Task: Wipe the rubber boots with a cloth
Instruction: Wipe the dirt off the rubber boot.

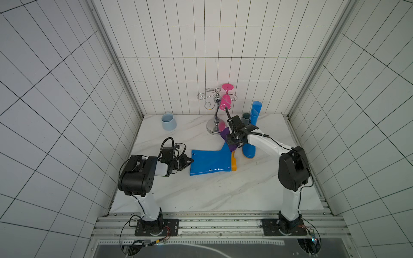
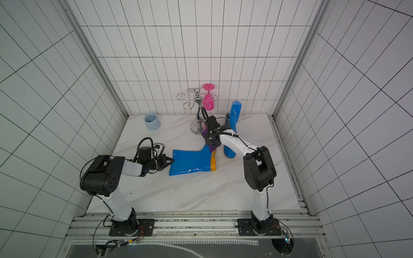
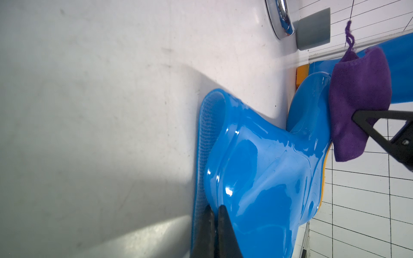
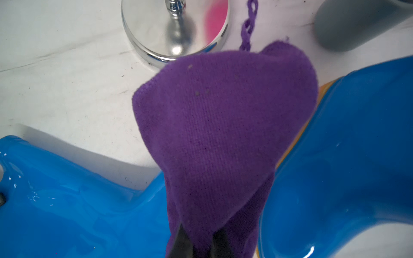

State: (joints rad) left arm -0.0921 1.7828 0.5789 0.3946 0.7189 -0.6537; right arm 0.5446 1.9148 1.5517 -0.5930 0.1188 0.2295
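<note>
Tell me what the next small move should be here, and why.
Probably draw the cloth down the lying boot from its toe toward the shaft. The right claw is shut on the cloth, which hangs at that toe, and the left claw pins the shaft's rim, so the boot looks steadied for a stroke.

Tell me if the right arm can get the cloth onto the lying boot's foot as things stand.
Probably yes. The right gripper, shut on the cloth, hangs right over the foot of the lying boot, with nothing between them. The standing boot is close beside, and the left gripper pinches the shaft's rim.
</note>
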